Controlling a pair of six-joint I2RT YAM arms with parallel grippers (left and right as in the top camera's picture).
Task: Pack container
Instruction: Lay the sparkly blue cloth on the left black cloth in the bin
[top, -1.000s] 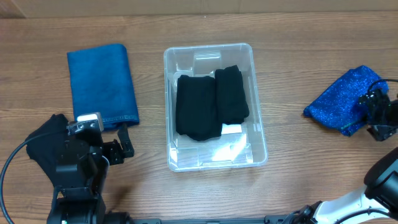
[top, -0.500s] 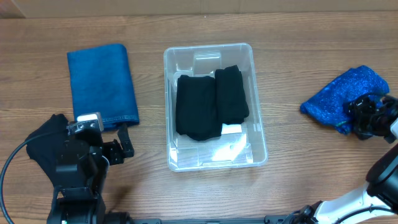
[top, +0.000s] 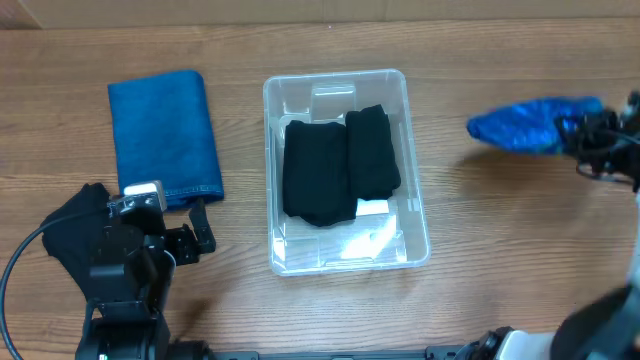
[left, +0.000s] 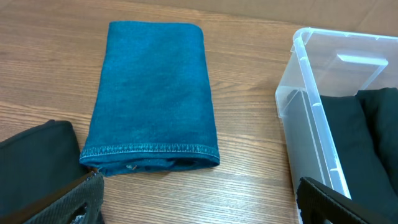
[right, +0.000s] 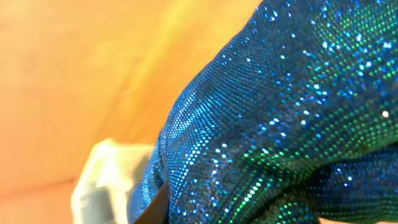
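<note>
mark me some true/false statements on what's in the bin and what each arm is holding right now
1. The container holds two folded black garments. True.
2. The blue cloth lies inside the container. False: the blue cloth lies folded on the table, left of the container.
3. The right gripper grips the sequinned blue fabric. True.
4. The left gripper is shut on the blue cloth. False: its jaws stand open and empty.

Left gripper (top: 197, 232), jaws wide apart, right gripper (top: 592, 136) far right, clamping sparkly cloth (top: 525, 122)
</note>
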